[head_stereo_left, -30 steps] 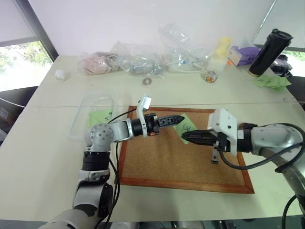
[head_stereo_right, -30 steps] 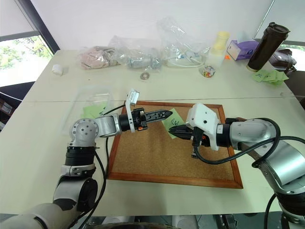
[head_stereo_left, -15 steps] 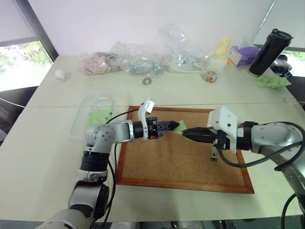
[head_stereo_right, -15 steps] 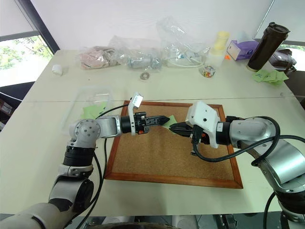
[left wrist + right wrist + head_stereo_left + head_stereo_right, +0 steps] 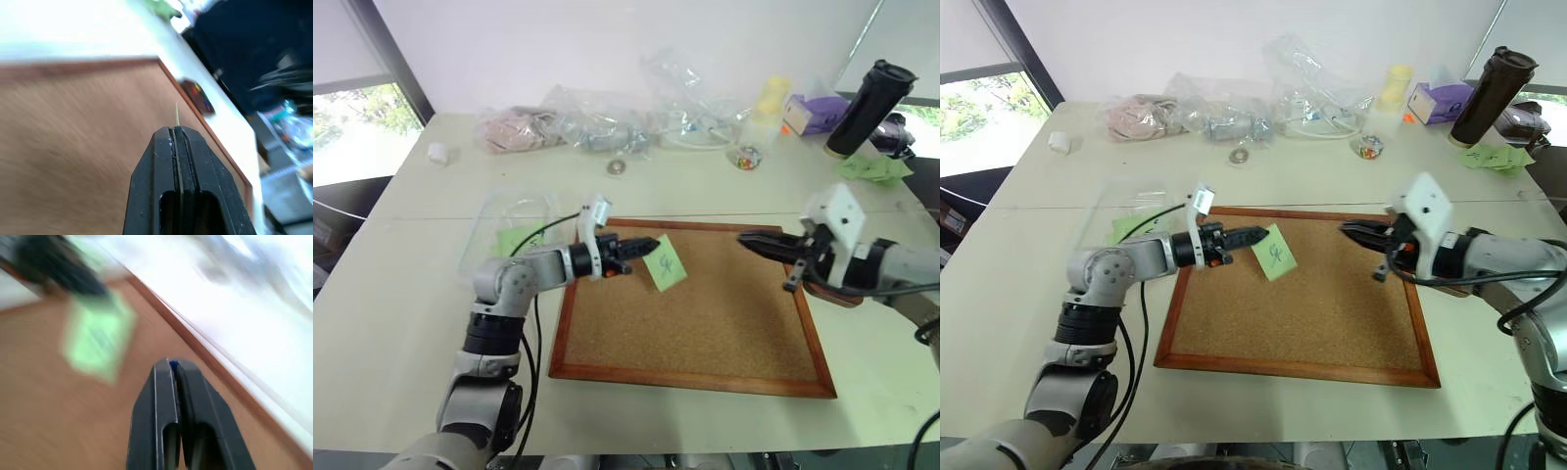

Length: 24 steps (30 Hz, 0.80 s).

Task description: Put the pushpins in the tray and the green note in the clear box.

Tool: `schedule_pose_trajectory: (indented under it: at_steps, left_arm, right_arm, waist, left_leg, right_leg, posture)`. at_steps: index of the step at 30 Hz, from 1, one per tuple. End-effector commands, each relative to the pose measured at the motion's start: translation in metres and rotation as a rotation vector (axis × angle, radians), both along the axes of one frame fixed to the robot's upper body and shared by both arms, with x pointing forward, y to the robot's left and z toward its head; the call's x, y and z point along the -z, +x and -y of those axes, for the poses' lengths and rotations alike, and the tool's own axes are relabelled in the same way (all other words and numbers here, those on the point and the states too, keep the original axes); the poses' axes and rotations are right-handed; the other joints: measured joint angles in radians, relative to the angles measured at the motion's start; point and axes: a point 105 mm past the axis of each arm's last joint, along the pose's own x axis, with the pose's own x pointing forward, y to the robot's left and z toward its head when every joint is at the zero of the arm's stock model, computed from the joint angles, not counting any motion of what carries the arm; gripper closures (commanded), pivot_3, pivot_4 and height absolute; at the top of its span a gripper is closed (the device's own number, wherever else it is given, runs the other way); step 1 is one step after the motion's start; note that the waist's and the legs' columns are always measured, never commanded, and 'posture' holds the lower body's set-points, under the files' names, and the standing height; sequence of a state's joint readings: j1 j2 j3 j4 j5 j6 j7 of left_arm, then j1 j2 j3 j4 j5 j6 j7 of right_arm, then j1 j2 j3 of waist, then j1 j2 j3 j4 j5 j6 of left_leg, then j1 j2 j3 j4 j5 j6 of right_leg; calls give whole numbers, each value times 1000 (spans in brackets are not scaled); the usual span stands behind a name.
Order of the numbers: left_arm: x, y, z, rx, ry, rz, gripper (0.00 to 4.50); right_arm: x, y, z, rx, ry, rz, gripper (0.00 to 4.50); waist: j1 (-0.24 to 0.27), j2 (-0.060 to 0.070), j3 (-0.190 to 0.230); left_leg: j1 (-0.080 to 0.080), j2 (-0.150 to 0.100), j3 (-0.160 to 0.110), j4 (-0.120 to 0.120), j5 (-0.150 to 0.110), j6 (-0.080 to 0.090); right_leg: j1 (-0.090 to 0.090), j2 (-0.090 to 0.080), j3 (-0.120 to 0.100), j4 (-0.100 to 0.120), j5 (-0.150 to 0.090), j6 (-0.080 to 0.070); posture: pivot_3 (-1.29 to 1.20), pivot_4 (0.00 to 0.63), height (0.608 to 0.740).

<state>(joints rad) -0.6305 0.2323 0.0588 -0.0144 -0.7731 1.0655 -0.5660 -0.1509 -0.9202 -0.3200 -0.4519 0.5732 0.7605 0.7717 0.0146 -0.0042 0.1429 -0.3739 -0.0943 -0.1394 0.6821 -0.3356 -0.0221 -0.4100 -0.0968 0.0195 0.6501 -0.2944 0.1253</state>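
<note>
One broad pale table [image 5: 411, 323] carries everything. The wood-framed cork board [image 5: 705, 333] lies near its front edge, and bags and bottles are crowded along the far edge.

The clear box [image 5: 487, 211] sits just off the board's left edge, towards its far left corner. Another green slip [image 5: 517, 238] is already lying inside it.

The tray [image 5: 185, 84] rests just outside the board's right edge. Coloured pushpins [image 5: 198, 90] are in it, but I cannot count them.

The green note [image 5: 664, 262] hangs above the far left part of the board, clear of the cork. It is pinched by one edge in my left gripper [image 5: 653, 243], whose fingers are fully closed on the paper. In the left wrist view only a thin pale sliver shows past the tips.

My right gripper [image 5: 744, 237] hovers over the far right part of the board, well apart from the note, with its fingers pressed together. A blue speck sits at the tips in the right wrist view. It may be a pin head, but I cannot tell.

Handling judgement:
- **Note:** it is nearly weightless and limp. It will flutter and droop from an edge grip and could slip out if swung fast, so I should keep the edge pinch and carry it slowly.
- **Release:** let go low over the box so it does not drift.
- **Pins:** they are tiny, hard and sharp, and best taken by the plastic head.
</note>
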Motion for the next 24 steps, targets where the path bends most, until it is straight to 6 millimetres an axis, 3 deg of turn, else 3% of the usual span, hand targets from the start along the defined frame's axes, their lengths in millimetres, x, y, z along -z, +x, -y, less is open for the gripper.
schedule_pose_trajectory:
  at_steps: [1,4,6,8,14,17,20,24]
  left_arm:
    - [-43,1,-12,-50,0,206,4421]
    - [-63,2,-30,-135,68,347,4421]
    - [-69,1,-38,-171,102,416,4421]
    - [-82,-1,-59,-248,118,485,4421]
    - [-79,5,-113,-419,281,541,4421]
    - [-75,3,-124,-437,282,521,4421]
    - [-74,-4,-118,-385,230,495,4500]
    - [-75,-15,-108,-309,159,463,4500]
  right_arm:
    - [-2,6,40,158,2,55,4500]
    - [16,7,72,275,2,14,4500]
    - [22,6,82,308,5,4,4500]
    - [32,4,95,353,20,-20,4500]
    - [57,5,116,433,27,-90,4500]
    - [62,7,121,451,33,-106,4500]
    - [65,8,127,474,34,-114,3577]
    - [65,8,129,486,41,-116,1511]
  waist:
    - [-1,0,0]
    - [-2,0,0]
    - [-2,1,0]
    - [-4,1,0]
    - [-3,2,0]
    - [0,2,0]
    - [0,2,0]
    - [-3,2,0]
  left_leg:
    - [0,0,0,0,0,0]
    - [0,0,0,0,0,0]
    - [1,0,1,-1,0,0]
    - [1,0,1,-1,0,0]
    - [1,1,1,-1,0,0]
    - [1,0,1,-1,0,0]
    - [1,0,1,0,0,0]
    - [1,0,1,-1,0,0]
  right_leg:
    - [0,0,0,0,0,0]
    - [0,0,0,0,0,0]
    - [0,0,1,0,0,0]
    - [0,0,1,0,0,0]
    - [0,1,1,0,0,0]
    - [0,1,1,0,0,0]
    - [1,0,1,0,0,0]
    - [0,0,1,0,0,0]
  posture:
    - [0,150,740]
    - [0,150,740]
    - [0,150,740]
    - [0,150,740]
    - [0,150,740]
    - [0,150,740]
    - [0,150,740]
    - [0,150,740]
